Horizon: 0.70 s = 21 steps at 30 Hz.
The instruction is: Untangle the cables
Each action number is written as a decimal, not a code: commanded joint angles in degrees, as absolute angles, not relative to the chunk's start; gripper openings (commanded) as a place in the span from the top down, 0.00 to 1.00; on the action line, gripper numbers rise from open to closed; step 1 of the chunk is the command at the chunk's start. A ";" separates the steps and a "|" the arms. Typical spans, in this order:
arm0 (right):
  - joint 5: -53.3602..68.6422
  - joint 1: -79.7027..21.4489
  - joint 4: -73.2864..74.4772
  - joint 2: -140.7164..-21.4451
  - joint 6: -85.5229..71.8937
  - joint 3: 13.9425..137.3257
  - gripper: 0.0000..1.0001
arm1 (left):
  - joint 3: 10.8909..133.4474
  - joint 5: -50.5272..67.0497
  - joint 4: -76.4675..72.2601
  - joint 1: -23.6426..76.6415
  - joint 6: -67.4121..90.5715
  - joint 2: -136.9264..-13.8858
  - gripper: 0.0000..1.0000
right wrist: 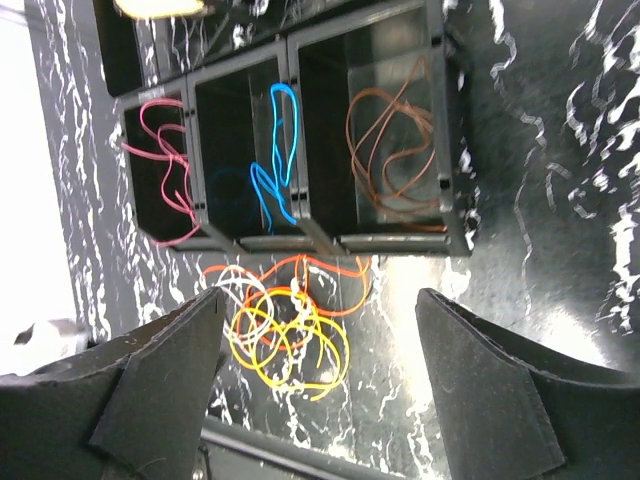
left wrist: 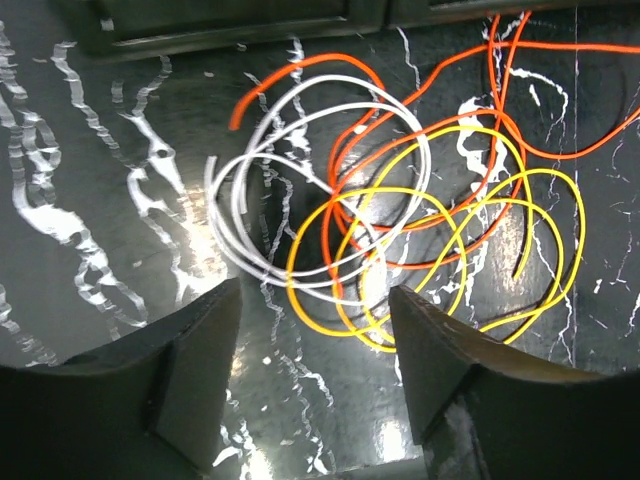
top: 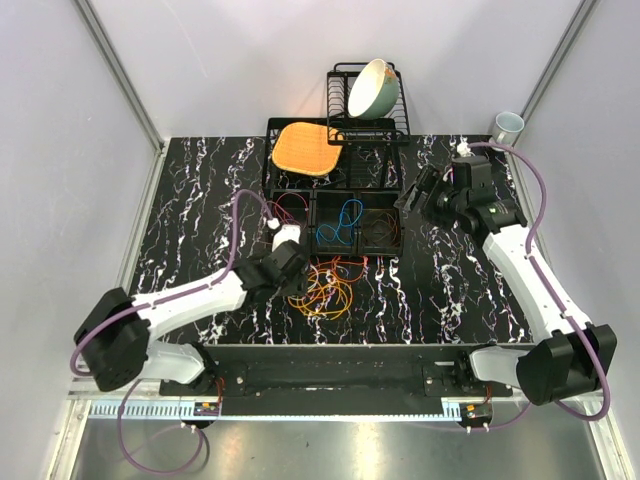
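A tangle of thin cables [top: 325, 287] lies on the black marbled table in front of a three-compartment black bin [top: 340, 196]. In the left wrist view the white loops [left wrist: 250, 215], yellow loops [left wrist: 452, 192] and orange cable [left wrist: 560, 152] overlap. My left gripper [top: 300, 275] is open and empty just left of the tangle, its jaws [left wrist: 315, 290] at the white and yellow loops' near edge. My right gripper [top: 412, 195] is open and empty, raised beside the bin's right end; its view [right wrist: 320, 300] looks down on the tangle [right wrist: 285, 335]. The bin holds a red cable [right wrist: 165, 170], a blue cable [right wrist: 275, 160] and a brown cable [right wrist: 395, 150], one per compartment.
A black wire dish rack [top: 395, 120] stands behind the bin, with a pale bowl [top: 375, 88] and an orange square plate [top: 303, 147] on it. A white cup [top: 507, 127] stands at the far right corner. Grey walls enclose the table.
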<state>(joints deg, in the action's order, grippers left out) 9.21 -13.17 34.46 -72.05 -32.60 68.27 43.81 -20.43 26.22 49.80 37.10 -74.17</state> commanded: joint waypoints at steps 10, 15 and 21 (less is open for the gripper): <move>15.56 -13.36 30.94 -70.49 -33.66 63.72 0.17 | 45.70 -17.31 17.93 49.75 35.86 -84.20 0.56; 15.56 -13.36 30.15 -70.58 -33.31 63.28 0.17 | 44.91 -18.37 17.84 49.75 36.65 -85.43 0.60; 16.43 -13.36 28.92 -72.07 -33.40 62.67 0.17 | 45.09 -18.19 17.84 50.01 36.83 -87.19 0.89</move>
<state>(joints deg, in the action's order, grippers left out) 14.68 -13.15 31.70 -71.94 -33.52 63.13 43.81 -18.20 19.73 49.82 36.67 -86.08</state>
